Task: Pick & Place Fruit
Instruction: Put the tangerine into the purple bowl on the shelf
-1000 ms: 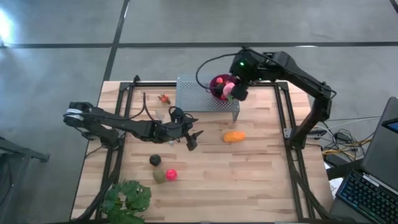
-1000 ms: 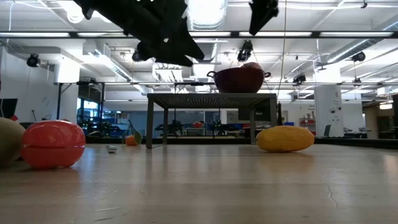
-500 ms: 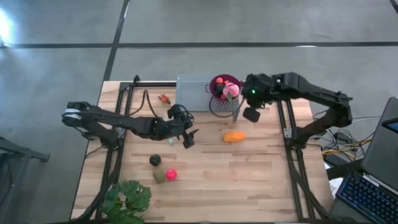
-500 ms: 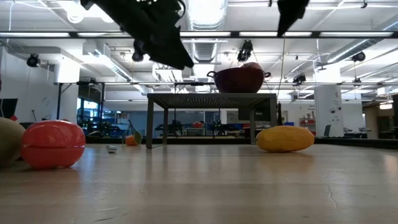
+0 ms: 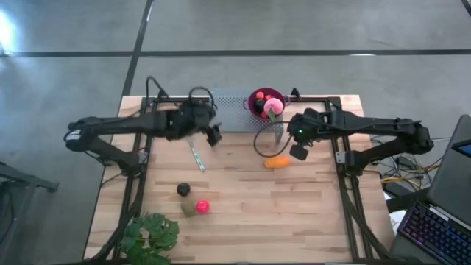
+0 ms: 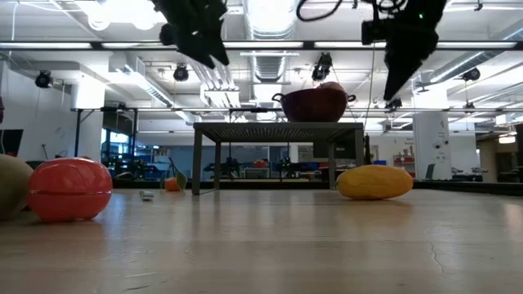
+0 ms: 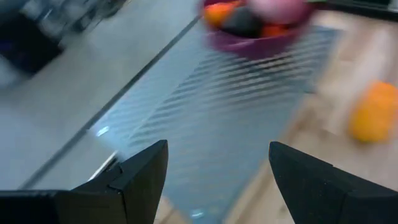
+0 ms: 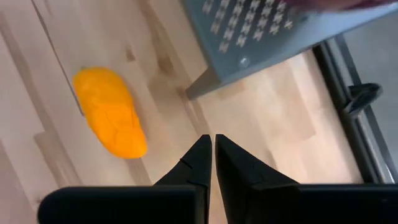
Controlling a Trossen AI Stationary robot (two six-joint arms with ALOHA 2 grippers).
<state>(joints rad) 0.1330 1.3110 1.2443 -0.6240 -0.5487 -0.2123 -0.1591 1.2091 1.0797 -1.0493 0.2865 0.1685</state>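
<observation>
Wooden planks made up the surface (image 5: 243, 199), framed by dark rails. At its far edge stood a grey perforated metal stand (image 5: 235, 110), and on the stand's right end sat a purple bowl (image 5: 259, 97) holding a pink ball (image 5: 271, 105) and other small fruit. The left claw (image 5: 214, 136) hung above the stand's near left part with its two dark fingers (image 7: 140, 177) spread apart and nothing between them; its wrist view looked across the stand toward the bowl. The right claw (image 5: 298, 152) hovered just off the stand's right front corner, near the elongated orange piece (image 5: 277, 162) that lay on the planks just in front of the stand; its fingers (image 8: 198, 165) were pressed together, clenched on nothing. Toward the near left of the surface lay a dark purple-black ball (image 5: 183, 190), and just in front of it an olive-green piece (image 5: 189, 208) touching a red ball (image 5: 202, 207). A leafy green plant (image 5: 151, 235) sat at the near left corner. A laptop (image 5: 449, 206) showed at the right edge, off the surface.
</observation>
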